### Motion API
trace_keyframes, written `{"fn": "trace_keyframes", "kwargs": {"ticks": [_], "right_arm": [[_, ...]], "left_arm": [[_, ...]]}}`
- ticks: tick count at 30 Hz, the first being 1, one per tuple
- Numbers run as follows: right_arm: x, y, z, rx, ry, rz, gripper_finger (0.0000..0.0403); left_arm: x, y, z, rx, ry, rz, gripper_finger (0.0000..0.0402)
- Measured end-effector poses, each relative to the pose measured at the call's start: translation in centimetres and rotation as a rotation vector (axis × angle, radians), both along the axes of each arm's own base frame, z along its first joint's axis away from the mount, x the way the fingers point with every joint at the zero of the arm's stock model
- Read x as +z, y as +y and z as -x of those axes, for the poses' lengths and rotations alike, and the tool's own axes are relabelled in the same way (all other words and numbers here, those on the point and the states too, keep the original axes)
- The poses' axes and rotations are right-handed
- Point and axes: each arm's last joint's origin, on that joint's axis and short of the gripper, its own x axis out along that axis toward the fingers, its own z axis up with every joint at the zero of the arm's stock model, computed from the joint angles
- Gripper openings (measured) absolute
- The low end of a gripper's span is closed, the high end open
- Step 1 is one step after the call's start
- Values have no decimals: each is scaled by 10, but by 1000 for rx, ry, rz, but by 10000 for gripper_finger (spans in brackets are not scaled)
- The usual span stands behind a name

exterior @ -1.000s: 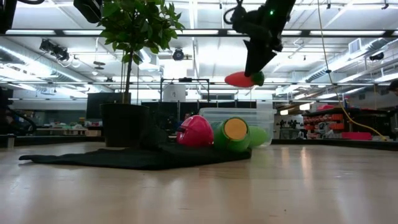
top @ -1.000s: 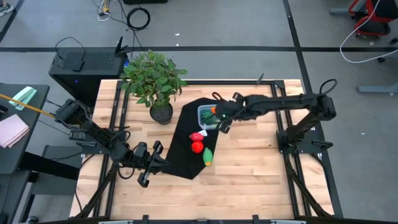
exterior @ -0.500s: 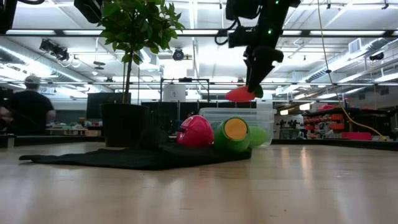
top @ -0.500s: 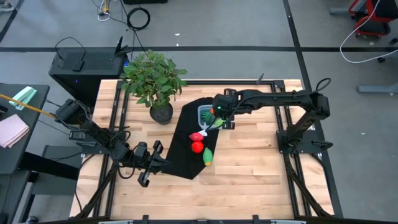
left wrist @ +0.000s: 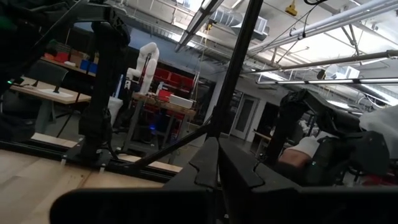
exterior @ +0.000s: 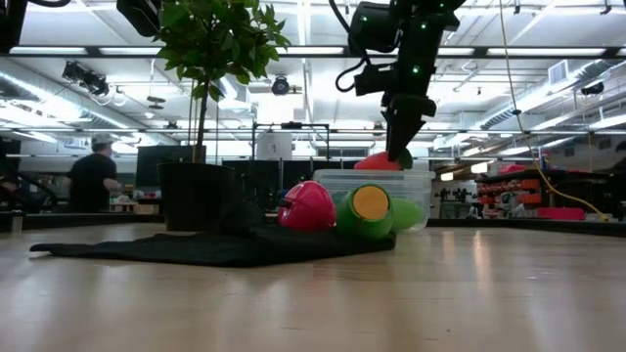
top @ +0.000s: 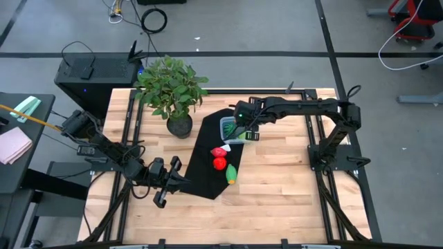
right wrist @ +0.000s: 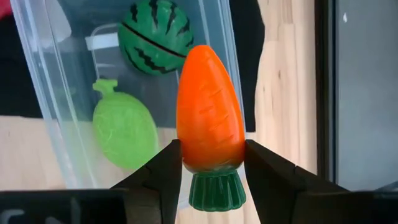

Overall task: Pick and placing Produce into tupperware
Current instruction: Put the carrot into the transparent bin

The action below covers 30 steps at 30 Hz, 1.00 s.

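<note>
My right arm reaches out long across the table, right gripper (right wrist: 210, 171) angled downward, fingers (right wrist: 163, 174) pinched on something between them. My left gripper (top: 164, 181) is held up with its fingers together, arm folded.

Carrot (right wrist: 210, 121) now lower, over tupperware (right wrist: 43, 93).

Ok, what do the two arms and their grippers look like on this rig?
Both arms are dark, jointed links on black base frames at the table's sides. The right arm is long and slim, with a thin black cable looping near its gripper and a small green light near the wrist. The right gripper has two flat, wedge-shaped black fingers. The left gripper is equally dark, with black cabling trailing along its arm.
</note>
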Motion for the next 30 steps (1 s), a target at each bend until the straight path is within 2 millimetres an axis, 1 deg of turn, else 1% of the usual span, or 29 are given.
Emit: {"fn": "trace_keyframes", "kwargs": {"ticks": [7, 12, 17, 21, 26, 30], "right_arm": [[-1, 2, 1, -16, -4, -33, 177], [-1, 2, 1, -44, -15, -39, 188], [-1, 2, 0, -50, -23, -60, 189], [-1, 4, 0, -45, -28, -75, 189], [-7, 6, 2, -49, -18, -104, 188], [-10, 8, 3, -60, -15, -114, 189]], "left_arm": [[0, 0, 0, 0, 0, -1, 11], [0, 0, 0, 0, 0, 0, 16], [0, 0, 0, 0, 0, 0, 24], [0, 0, 0, 0, 0, 0, 19], [0, 0, 0, 0, 0, 0, 12], [0, 0, 0, 0, 0, 0, 16]]}}
